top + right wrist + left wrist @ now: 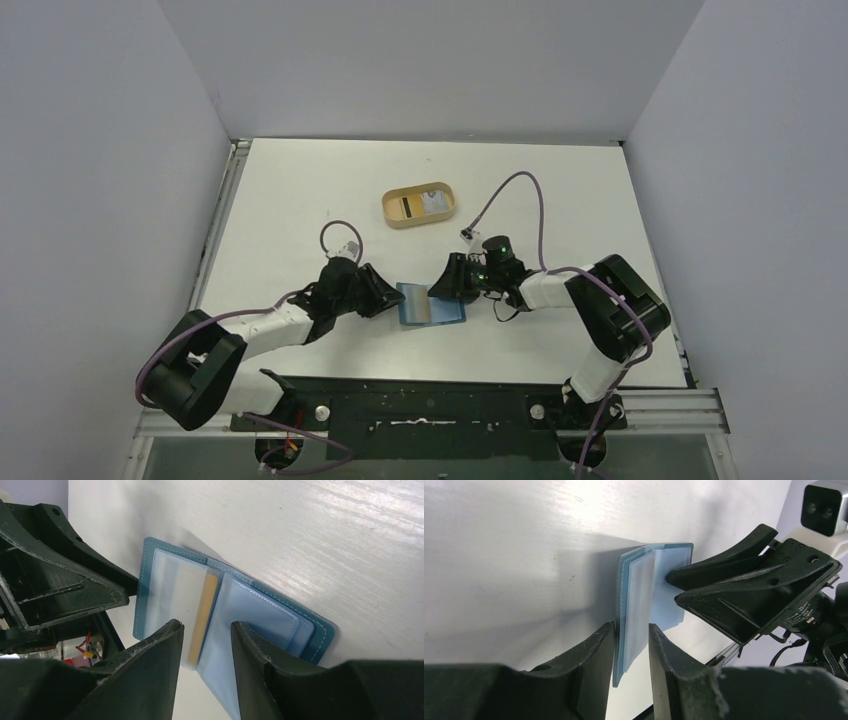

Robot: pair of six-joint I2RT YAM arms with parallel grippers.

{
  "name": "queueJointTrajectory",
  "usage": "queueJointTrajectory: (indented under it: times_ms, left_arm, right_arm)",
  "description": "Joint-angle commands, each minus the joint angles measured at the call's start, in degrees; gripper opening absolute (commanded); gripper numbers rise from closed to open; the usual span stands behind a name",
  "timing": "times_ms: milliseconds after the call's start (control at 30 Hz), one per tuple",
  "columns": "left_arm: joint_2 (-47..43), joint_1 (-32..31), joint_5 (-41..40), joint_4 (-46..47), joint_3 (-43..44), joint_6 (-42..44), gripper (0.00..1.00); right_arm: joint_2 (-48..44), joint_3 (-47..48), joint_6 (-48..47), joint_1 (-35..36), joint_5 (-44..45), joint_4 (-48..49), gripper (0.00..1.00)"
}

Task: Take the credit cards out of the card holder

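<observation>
The teal card holder [432, 306] lies open on the table between my two grippers. In the left wrist view its near edge [624, 630] stands between the fingers of my left gripper [631, 630]. The cover rests against one finger and a gap shows at the other. In the right wrist view my right gripper [206, 625] is open astride a light blue pocket leaf [250, 615]. A whitish credit card [192, 600] with a tan stripe sits in a clear sleeve beside that leaf. From the left wrist, the right gripper [676, 586] has its tips at the holder's far edge.
A tan oval tray [388, 210] stands further back on the table, with a pale card [432, 202] lying in it. Grey walls close the table on three sides. A metal rail runs along the near edge by the arm bases.
</observation>
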Motion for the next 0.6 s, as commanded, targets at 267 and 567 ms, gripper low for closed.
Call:
queueJointTrajectory:
  times_ms: [267,567]
  left_arm:
    - [0.5,0.31,-1.33,1.66,0.49,0.71,0.17]
    - [-0.07,0.31,-0.93,1.52,1.07,1.17,0.0]
  right_arm:
    - [0.99,-0.79,-0.17,0.27,-0.5,3.67,0.42]
    - [-0.73,-0.2,-0.85,0.73,0.35,2.36,0.41]
